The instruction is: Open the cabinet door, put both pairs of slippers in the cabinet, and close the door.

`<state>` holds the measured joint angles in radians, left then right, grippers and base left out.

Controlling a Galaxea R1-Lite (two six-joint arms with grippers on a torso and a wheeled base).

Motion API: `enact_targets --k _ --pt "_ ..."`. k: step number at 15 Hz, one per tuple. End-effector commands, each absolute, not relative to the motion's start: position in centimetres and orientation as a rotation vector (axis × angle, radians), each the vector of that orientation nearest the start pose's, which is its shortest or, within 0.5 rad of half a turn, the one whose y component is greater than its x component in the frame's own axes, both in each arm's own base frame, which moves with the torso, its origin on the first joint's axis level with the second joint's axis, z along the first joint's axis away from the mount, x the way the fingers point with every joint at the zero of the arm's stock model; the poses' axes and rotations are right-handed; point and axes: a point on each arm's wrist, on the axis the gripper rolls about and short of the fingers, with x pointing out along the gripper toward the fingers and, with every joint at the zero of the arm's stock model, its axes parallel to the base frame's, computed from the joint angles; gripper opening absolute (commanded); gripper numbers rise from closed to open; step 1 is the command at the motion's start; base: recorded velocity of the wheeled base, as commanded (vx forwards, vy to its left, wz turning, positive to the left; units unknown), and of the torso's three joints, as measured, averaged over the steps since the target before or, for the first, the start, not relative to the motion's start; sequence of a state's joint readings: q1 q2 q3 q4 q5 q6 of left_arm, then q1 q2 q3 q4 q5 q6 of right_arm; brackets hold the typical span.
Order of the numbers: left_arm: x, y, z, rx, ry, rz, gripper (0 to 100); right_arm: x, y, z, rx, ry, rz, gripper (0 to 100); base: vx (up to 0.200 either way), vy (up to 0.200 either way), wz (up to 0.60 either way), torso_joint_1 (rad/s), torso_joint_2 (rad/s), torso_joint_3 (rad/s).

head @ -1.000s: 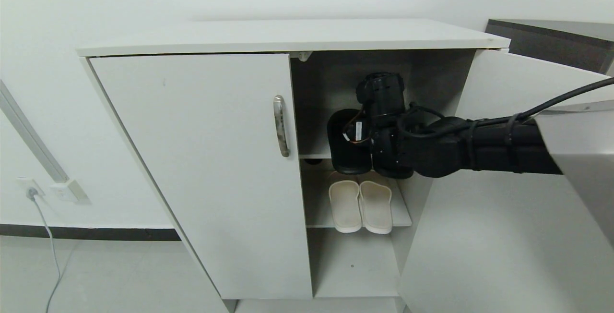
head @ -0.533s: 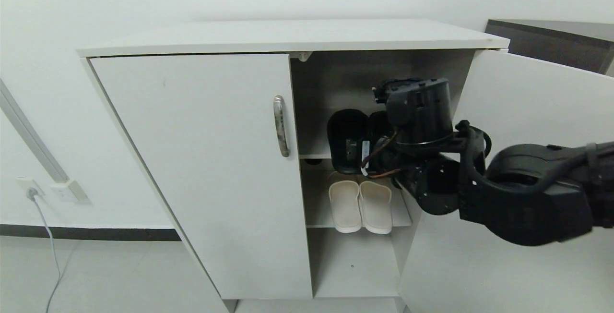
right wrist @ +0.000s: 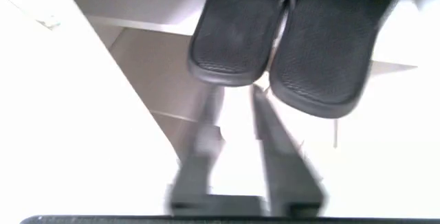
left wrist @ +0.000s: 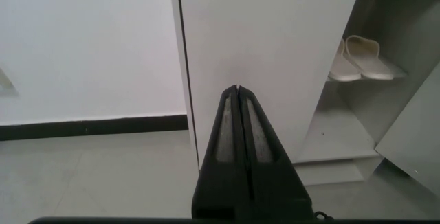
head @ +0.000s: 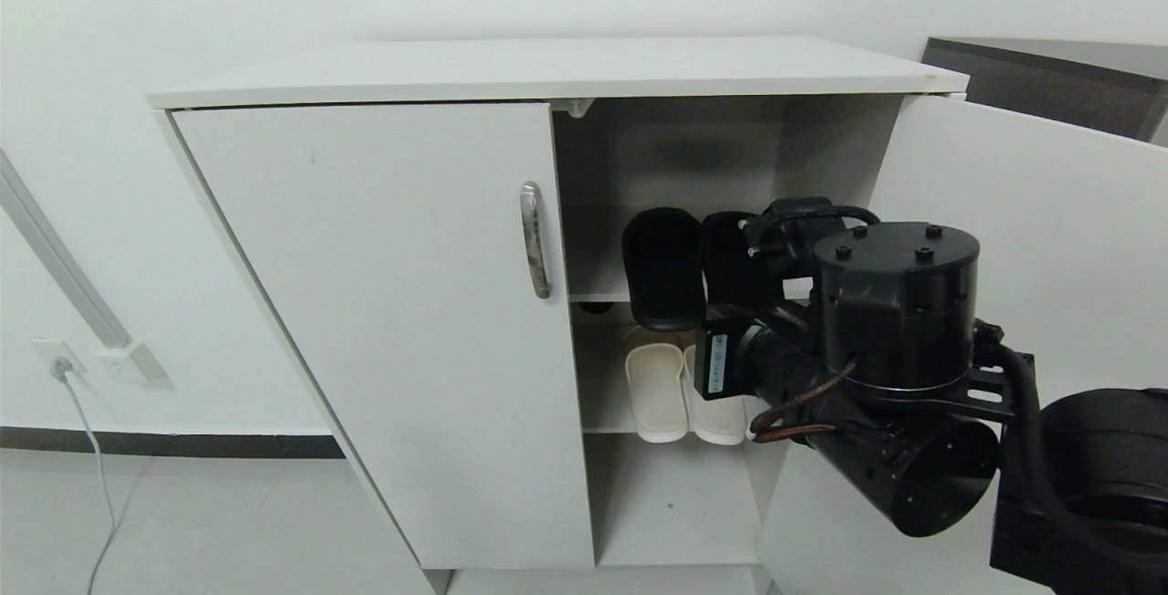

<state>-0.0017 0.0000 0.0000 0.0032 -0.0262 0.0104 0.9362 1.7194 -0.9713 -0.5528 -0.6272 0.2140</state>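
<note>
Right arm [head: 894, 330]: is standing before the open half of the cabinet [head: 547, 70], with the thick wrist joint nearest the head camera and the far end angling up toward the upper shelf [head: 598, 296].
Right gripper [right wrist: 236, 95]: is holding nothing; its two fingers are standing a narrow gap apart, tips aimed at the shelf's front edge.
Black slippers [right wrist: 237, 31]: are lying side by side just ahead of the right gripper's tips, apart from them. The soles are facing the wrist camera and the ends are overhanging the upper shelf.
White slippers [head: 655, 390]: are sitting side by side on the middle shelf [head: 604, 394], below the right gripper and one level under the black pair.
Open right door [head: 1031, 212]: is swinging out wide beside the right arm, on its outer side.
Left gripper [left wrist: 238, 93]: is pressing its fingers flat together with nothing between them, and is hanging low over the floor [left wrist: 103, 176].
Closed left door [left wrist: 268, 38]: is facing the left gripper straight ahead, apart from its tips; the white slippers are showing past the door's edge, off toward the open side.
Door handle [head: 535, 239]: is hanging upright at the closed door's inner edge.
</note>
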Motion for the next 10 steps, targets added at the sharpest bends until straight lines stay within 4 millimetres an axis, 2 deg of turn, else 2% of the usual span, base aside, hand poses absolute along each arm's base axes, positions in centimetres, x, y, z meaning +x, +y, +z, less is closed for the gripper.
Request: enact_targets --k 1,2,7,10 --pt "-2.28 -0.06 7.52 0.011 0.003 -0.028 0 19.48 25.18 21.51 0.073 0.170 0.306 0 0.000 0.000 0.00 0.000 0.00 0.000" --pt "-2.28 -0.06 7.52 0.009 0.003 -0.028 0 19.00 25.52 21.29 0.066 0.176 0.324 0 0.000 0.000 0.00 0.000 0.00 0.000" --pt "-2.28 -0.06 7.52 0.009 0.003 -0.028 0 19.16 25.84 20.73 0.053 0.188 0.324 0 0.000 0.000 0.00 0.000 0.00 0.000" --pt "-2.27 -0.06 7.52 0.009 0.004 -0.029 0 19.27 25.91 20.53 0.049 0.192 0.322 0 -0.200 0.000 0.00 0.004 0.00 0.001"
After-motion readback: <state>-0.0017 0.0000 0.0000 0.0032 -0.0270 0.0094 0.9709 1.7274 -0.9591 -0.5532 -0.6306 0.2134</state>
